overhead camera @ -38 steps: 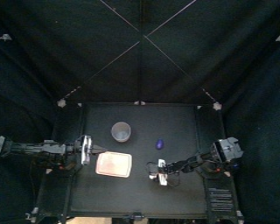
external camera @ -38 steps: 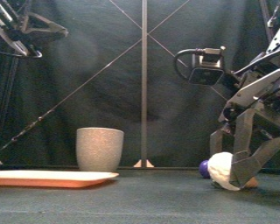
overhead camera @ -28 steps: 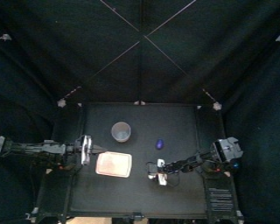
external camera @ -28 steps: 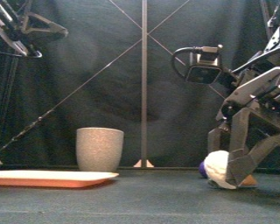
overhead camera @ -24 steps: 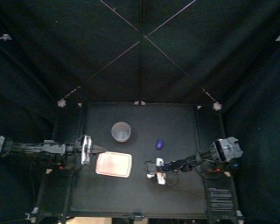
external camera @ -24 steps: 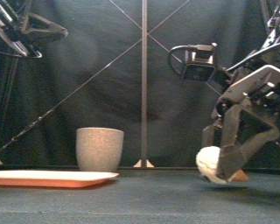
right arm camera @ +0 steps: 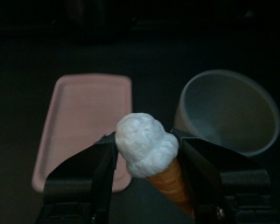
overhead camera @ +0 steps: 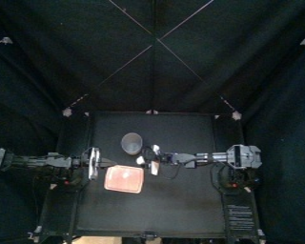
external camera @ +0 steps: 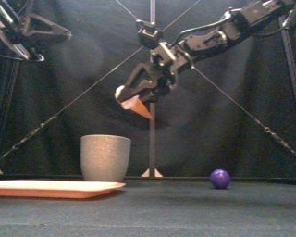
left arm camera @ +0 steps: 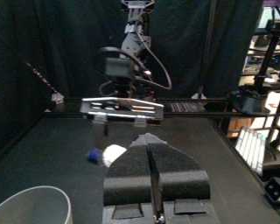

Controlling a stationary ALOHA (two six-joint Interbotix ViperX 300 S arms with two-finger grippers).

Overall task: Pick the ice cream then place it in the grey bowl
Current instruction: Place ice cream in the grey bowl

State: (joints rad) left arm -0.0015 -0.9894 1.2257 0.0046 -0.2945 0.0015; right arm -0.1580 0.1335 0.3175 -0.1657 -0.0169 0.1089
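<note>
R gripper (overhead camera: 152,159) is up in the air w/ the ice cream (external camera: 137,104) between its jaws. They're only as far apart as the scoop is wide and press on it from both sides. The ice cream hangs well above the bowl (external camera: 104,157) and off to its right, not over the mouth yet. It sits tilted, cone tip lowest.

L gripper (left arm camera: 154,163) is held high, left of the bowl, jaws pressed together w/ nothing in them.

Risks, as I read it:
- Let go here and the ice cream drops to the right of the bowl, prob. rolling toward the ball (external camera: 218,178).
- The hold is on the round scoop, so it could pivot or slip during the swing across.
- The bowl is tall and narrow. Come in too low and the cone or a jaw clips the rim and tips it.
- A tilted cone may catch the rim and bounce out.

What each view adds:
- Front view gives the height and the sideways gap, but no depth.
- Top view puts the gripper just beside the bowl toward the table front, w/ the tray (overhead camera: 123,181) further front; the ice cream barely shows there.
- R wrist view alone shows the hold itself, w/ the scoop between the jaws, the bowl's open mouth beyond, and the tray beside the bowl.
- L wrist view alone shows the L jaws' state.
</note>
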